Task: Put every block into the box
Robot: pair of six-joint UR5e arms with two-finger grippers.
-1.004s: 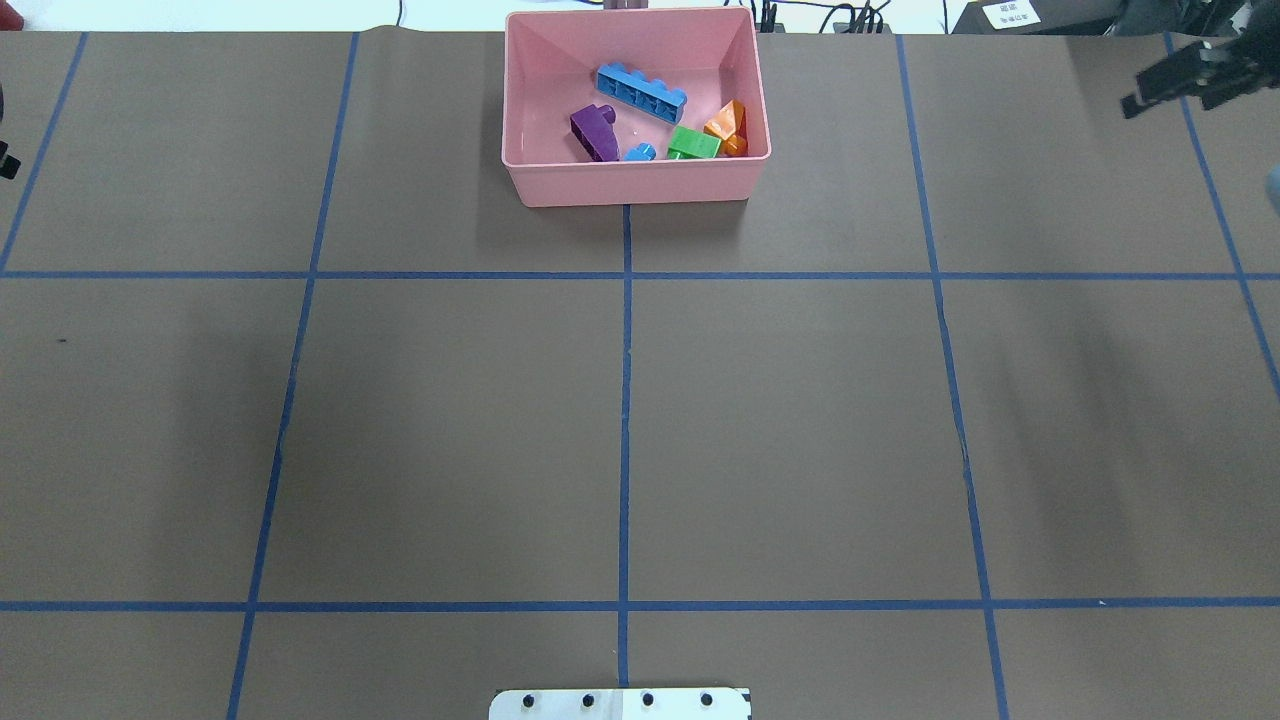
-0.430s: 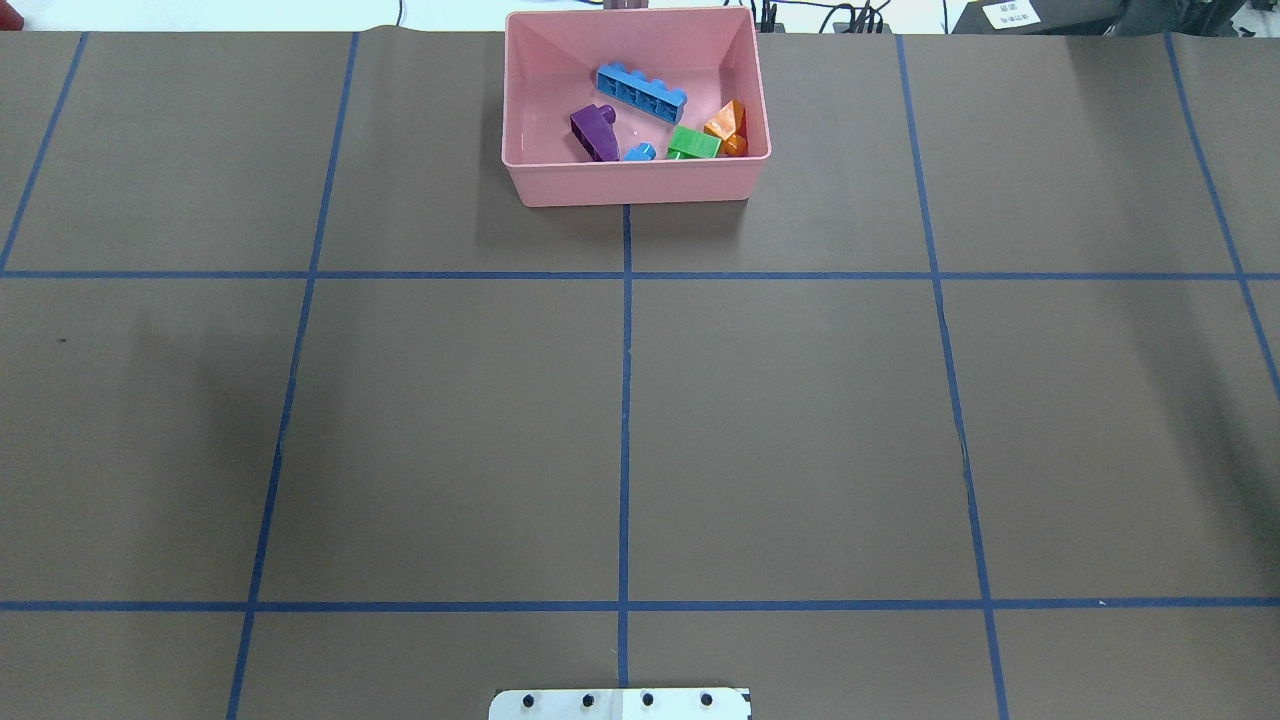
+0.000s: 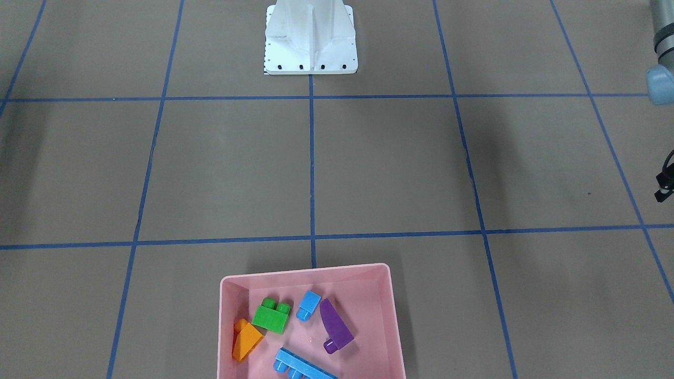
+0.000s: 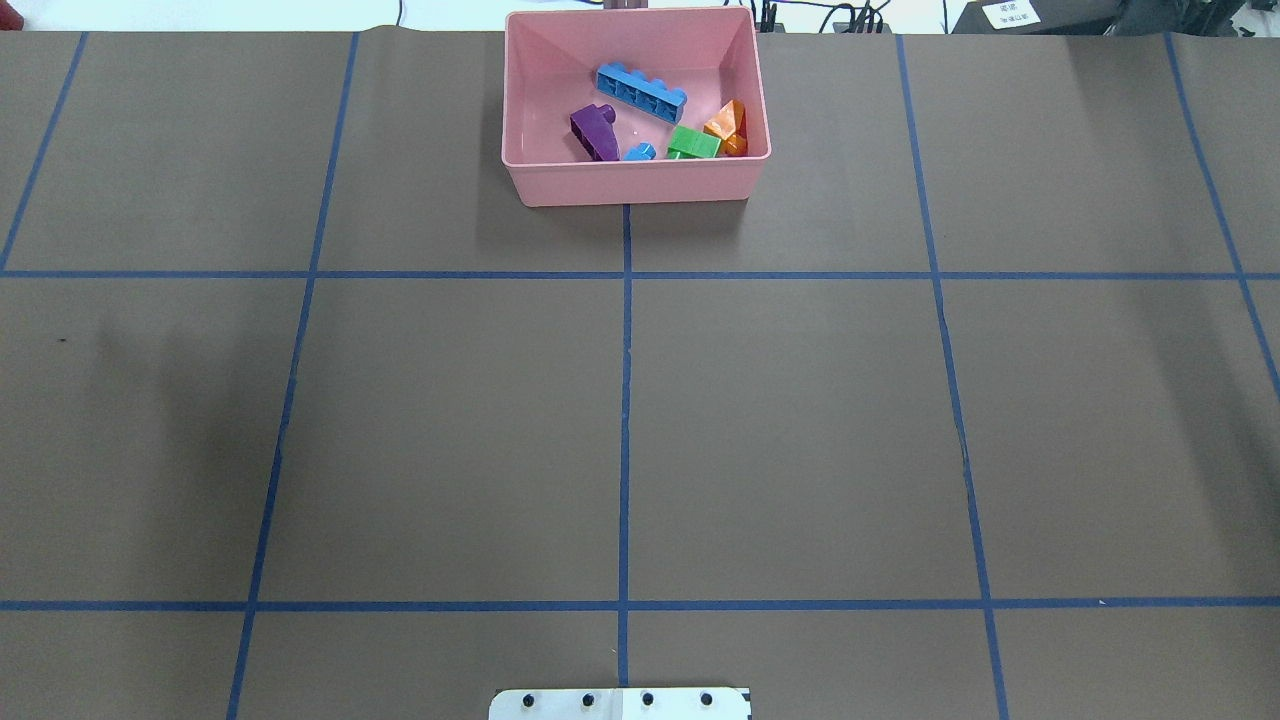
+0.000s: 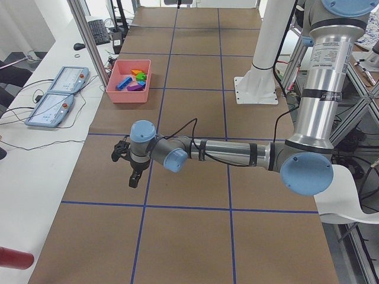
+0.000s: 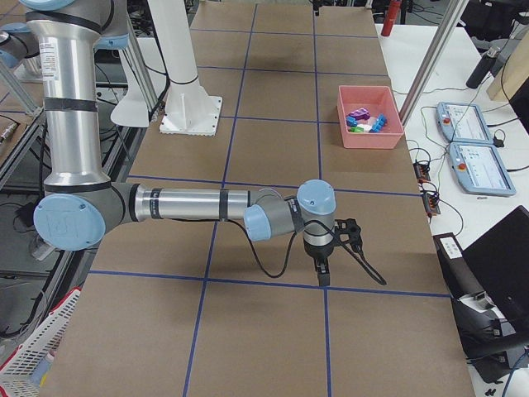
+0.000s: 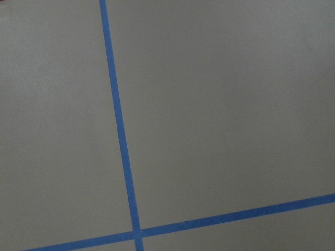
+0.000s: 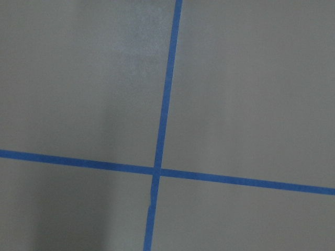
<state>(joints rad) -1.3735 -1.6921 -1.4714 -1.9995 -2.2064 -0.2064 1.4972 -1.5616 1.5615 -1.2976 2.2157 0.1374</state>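
Brown-paper bench (image 4: 800, 420) with a blue tape grid (image 4: 625, 400), and the shallow pink plastic box (image 4: 630, 185) at its far edge holds all five toy bricks: orange wedge block (image 4: 728, 122), small blue one-stud block (image 4: 640, 153), long blue four-stud block (image 4: 642, 92), purple curved wedge block (image 4: 595, 132) and green two-stud block (image 4: 694, 145). So I'd call this job basically done. Both arms reach low toward opposite bench ends, well apart from the box, with the left hand (image 5: 134, 180) and right hand (image 6: 321, 271) pointing down over bare paper, and both are wide open.

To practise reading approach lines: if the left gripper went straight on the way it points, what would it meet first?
The left gripper points down, so likely the brown table cover, near a blue tape crossing.
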